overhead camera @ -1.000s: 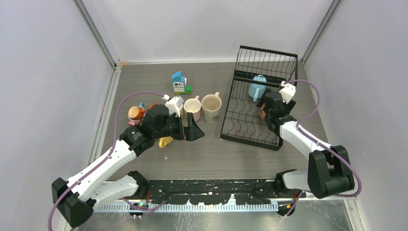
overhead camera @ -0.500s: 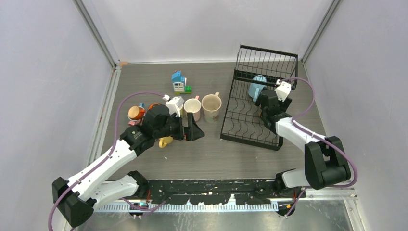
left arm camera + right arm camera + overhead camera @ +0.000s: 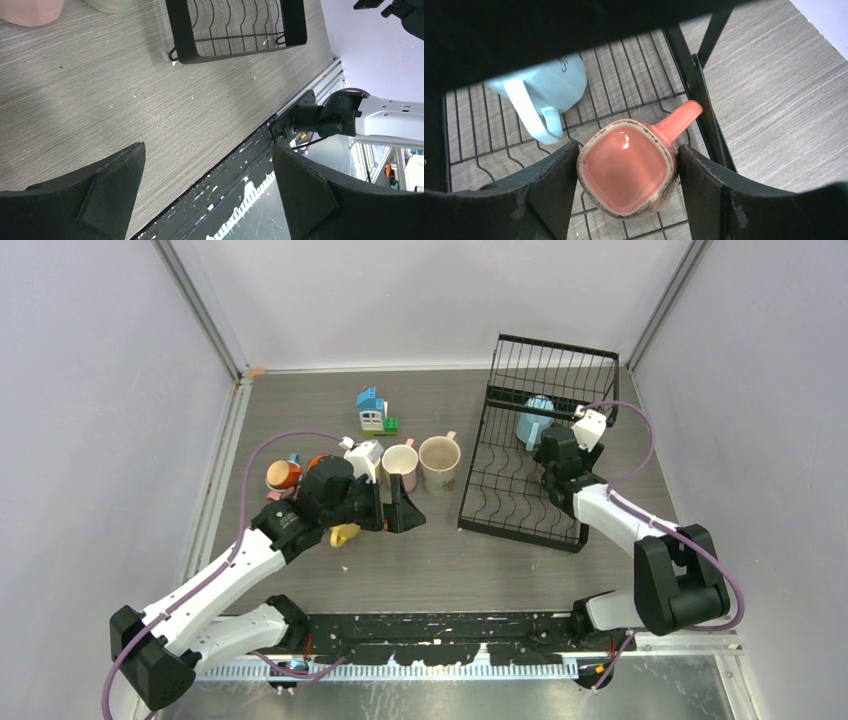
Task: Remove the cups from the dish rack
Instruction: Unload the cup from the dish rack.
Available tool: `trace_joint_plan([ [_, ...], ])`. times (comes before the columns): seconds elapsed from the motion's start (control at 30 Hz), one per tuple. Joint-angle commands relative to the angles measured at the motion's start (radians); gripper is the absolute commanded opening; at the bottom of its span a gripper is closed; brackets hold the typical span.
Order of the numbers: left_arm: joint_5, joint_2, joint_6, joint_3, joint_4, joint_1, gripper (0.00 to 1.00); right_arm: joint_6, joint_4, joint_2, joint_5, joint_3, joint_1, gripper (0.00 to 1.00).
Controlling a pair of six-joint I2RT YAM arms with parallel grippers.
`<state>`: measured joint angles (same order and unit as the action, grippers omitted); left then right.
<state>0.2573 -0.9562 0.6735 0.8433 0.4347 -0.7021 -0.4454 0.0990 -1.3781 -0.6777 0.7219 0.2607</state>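
my right end effector [image 3: 627,172] straddled the pink cup [image 3: 624,162], one finger close on each side; i could not tell whether it was clamped yet. the cup sat upside down on the wire base of the dish rack [image 3: 704,100], handle pointing to 2 o'clock, with the light blue cup [image 3: 546,92] at its 10 o'clock. my left end effector [image 3: 207,170] hung wide apart, empty, above the counter [image 3: 100,100].

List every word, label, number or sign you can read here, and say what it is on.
Light blue mug: dark lettering at its upper edge, mostly hidden, unreadable.
Pink mug, dish rack, toy block house: no text visible.
Elsewhere: nothing legible.
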Motion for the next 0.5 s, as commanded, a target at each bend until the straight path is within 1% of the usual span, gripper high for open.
trace_joint_plan([
  [0.0, -0.005, 0.000, 0.005, 0.008, -0.028, -0.004, 1.00, -0.052, -0.065, 0.094, 0.002, 0.035, -0.001, 0.33],
  [0.13, -0.011, -0.001, 0.021, 0.005, -0.031, -0.004, 1.00, -0.089, -0.166, 0.175, 0.023, 0.045, 0.005, 0.24],
  [0.3, -0.014, -0.008, 0.040, 0.002, -0.039, -0.004, 1.00, -0.118, -0.247, 0.242, 0.049, 0.053, 0.029, 0.19],
  [0.47, -0.013, -0.016, 0.077, -0.007, -0.057, -0.005, 1.00, -0.145, -0.282, 0.294, 0.089, 0.036, 0.050, 0.16],
])
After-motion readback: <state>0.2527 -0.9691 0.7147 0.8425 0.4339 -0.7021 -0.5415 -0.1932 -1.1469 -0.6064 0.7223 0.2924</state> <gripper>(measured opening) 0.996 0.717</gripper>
